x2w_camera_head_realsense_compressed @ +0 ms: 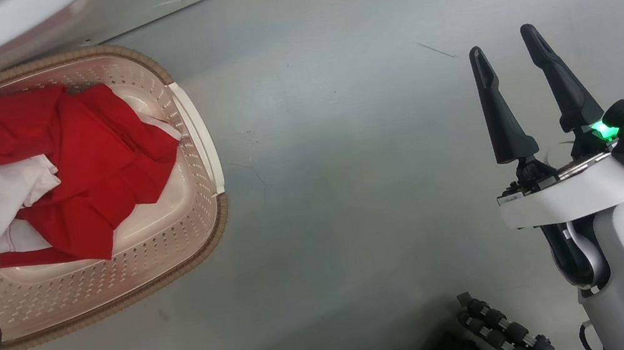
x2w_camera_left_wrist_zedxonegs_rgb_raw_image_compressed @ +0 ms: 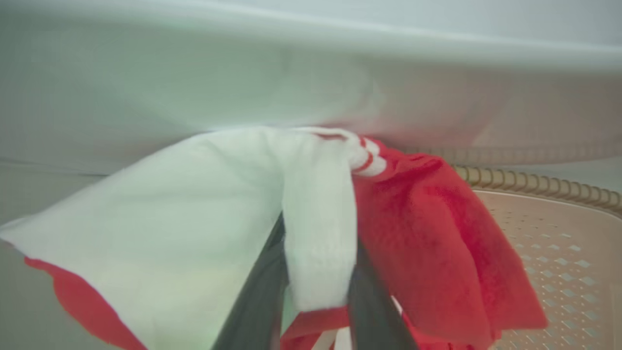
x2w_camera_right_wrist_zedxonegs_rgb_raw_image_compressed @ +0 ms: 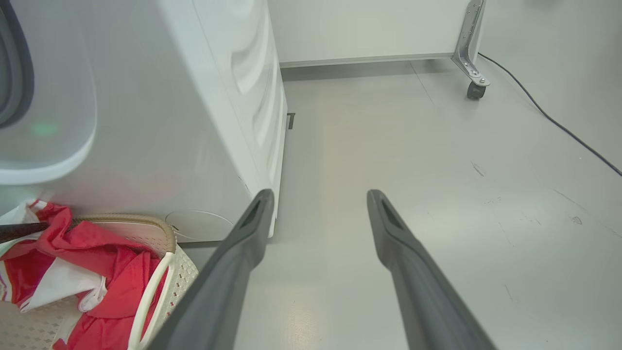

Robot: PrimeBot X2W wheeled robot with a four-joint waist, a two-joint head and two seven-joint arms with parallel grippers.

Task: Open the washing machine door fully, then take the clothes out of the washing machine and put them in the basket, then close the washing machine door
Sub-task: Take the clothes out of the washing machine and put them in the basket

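The cream basket (x2w_camera_head_realsense_compressed: 201,155) stands on the floor against the white washing machine (x2w_camera_right_wrist_zedxonegs_rgb_raw_image_compressed: 194,121) and holds the red and white clothes (x2w_camera_head_realsense_compressed: 92,148). In the left wrist view my left gripper (x2w_camera_left_wrist_zedxonegs_rgb_raw_image_compressed: 318,233) is shut on a white fold of the clothes (x2w_camera_left_wrist_zedxonegs_rgb_raw_image_compressed: 427,218), above the basket (x2w_camera_left_wrist_zedxonegs_rgb_raw_image_compressed: 559,243) and under the machine's front (x2w_camera_left_wrist_zedxonegs_rgb_raw_image_compressed: 243,73). One of its dark fingers (x2w_camera_right_wrist_zedxonegs_rgb_raw_image_compressed: 22,231) reaches into the clothes (x2w_camera_right_wrist_zedxonegs_rgb_raw_image_compressed: 112,262) in the right wrist view. My right gripper (x2w_camera_head_realsense_compressed: 503,41) hangs open and empty over bare floor, far right of the basket. The washing machine door is partly in view.
Grey floor spreads to the right of the basket. A metal leg on a caster (x2w_camera_right_wrist_zedxonegs_rgb_raw_image_compressed: 474,82) and a dark cable (x2w_camera_right_wrist_zedxonegs_rgb_raw_image_compressed: 559,126) lie further off. My base's roller wheel (x2w_camera_head_realsense_compressed: 502,327) sits at the bottom of the head view.
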